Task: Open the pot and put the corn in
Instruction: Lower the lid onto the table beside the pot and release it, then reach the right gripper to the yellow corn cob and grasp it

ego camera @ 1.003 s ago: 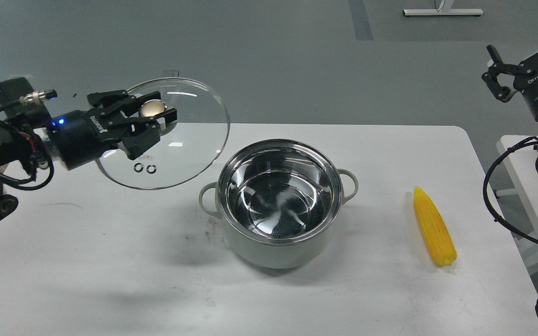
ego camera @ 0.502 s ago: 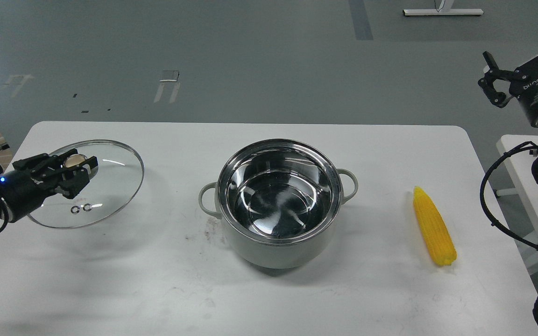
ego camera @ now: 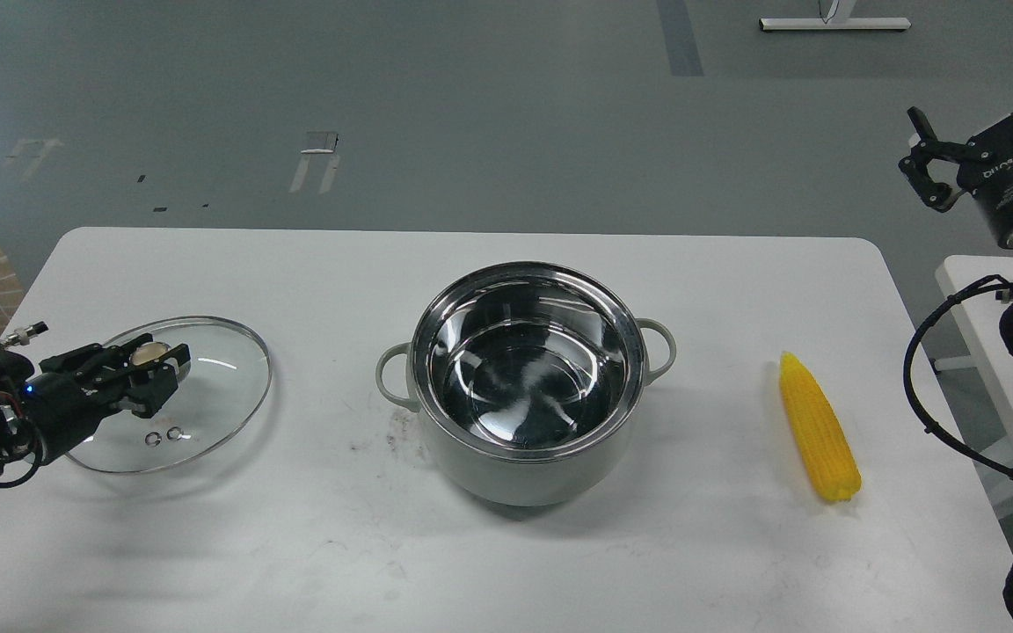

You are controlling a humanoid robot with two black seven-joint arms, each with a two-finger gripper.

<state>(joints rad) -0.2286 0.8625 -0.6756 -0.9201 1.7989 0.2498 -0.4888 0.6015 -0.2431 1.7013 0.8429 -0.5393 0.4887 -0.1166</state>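
Note:
The pale grey-green pot (ego camera: pixel 526 457) stands uncovered at the middle of the white table, its shiny steel inside empty. The yellow corn (ego camera: pixel 818 426) lies on the table to its right, pointed end away from me. My left gripper (ego camera: pixel 153 367) is shut on the gold knob of the glass lid (ego camera: pixel 207 396), which sits low at the table's left, on or just above the surface. My right gripper (ego camera: pixel 977 105) is open and empty, raised high beyond the table's right edge, well above and behind the corn.
The white table (ego camera: pixel 295 545) has bare surface in front of the pot and between pot and corn. A second white table edge (ego camera: pixel 964 281) shows at far right. Black cables hang by my right arm.
My left gripper has carried the lid from up beside the pot leftward and down to the table's left side. The right gripper has shifted only slightly.

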